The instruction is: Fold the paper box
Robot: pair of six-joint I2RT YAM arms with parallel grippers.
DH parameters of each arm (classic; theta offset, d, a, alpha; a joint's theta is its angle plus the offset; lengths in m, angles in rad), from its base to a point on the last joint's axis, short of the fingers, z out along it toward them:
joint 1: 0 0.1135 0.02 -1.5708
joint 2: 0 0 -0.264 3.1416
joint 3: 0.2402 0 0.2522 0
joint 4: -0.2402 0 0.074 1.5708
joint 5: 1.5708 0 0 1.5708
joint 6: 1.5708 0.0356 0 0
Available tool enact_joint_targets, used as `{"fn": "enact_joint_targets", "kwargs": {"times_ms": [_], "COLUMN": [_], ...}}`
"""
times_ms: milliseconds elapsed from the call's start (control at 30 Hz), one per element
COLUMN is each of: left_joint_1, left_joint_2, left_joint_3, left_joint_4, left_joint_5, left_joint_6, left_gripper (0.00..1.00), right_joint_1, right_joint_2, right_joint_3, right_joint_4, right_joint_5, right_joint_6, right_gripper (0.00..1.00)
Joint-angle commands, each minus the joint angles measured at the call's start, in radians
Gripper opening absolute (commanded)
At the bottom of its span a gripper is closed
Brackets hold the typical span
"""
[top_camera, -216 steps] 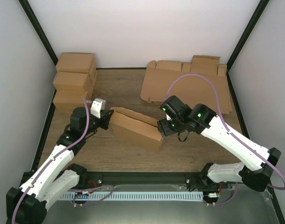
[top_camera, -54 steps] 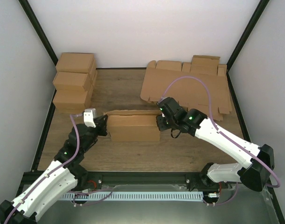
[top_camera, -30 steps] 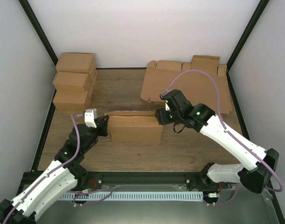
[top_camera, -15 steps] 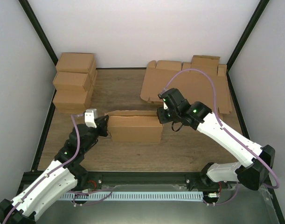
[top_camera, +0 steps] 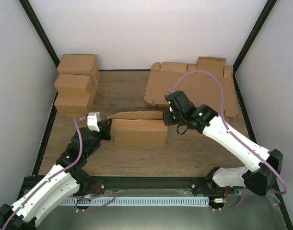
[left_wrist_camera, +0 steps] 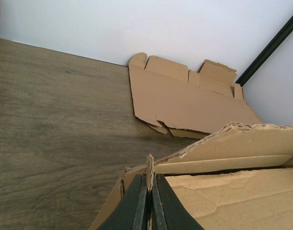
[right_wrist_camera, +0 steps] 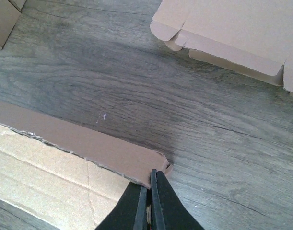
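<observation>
The paper box lies in the middle of the table as a long, partly folded brown shell with its rear flap raised. At the box's left end, my left gripper is shut on an upright cardboard edge; in the left wrist view the jaws press flat against it. My right gripper is at the right end. The right wrist view shows its jaws shut on the corner of the flap, with the box panel below.
A sheaf of flat cardboard blanks lies at the back right, also seen as blanks and blanks in the wrist views. Several folded boxes are stacked at the back left. Black frame posts edge the walls.
My right gripper has gone from open to shut on the right corner of the box's flap, shifting slightly. The left gripper and the box have stayed put.
</observation>
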Motion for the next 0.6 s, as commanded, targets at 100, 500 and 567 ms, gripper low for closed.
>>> {"fn": "enact_joint_targets", "kwargs": {"times_ms": [100,500,567], "left_joint_1": [-0.013,-0.018,-0.018], "left_joint_2": [0.011,-0.014,-0.013], "left_joint_3": [-0.001,-0.008,-0.010], "left_joint_4": [-0.078,-0.116,-0.116], "left_joint_5": [0.018,0.037,0.043], "left_joint_6": [0.005,-0.028,-0.037], "left_gripper": [0.04,0.09,0.10], "right_joint_1": [0.018,0.051,0.052], "right_joint_2": [-0.036,-0.077,-0.083], "right_joint_3": [-0.090,-0.236,-0.251], "right_joint_4": [-0.008,0.041,0.050], "right_joint_5": [-0.041,-0.068,-0.071], "right_joint_6": [0.069,0.108,0.110], "right_gripper": [0.01,0.01,0.01]}}
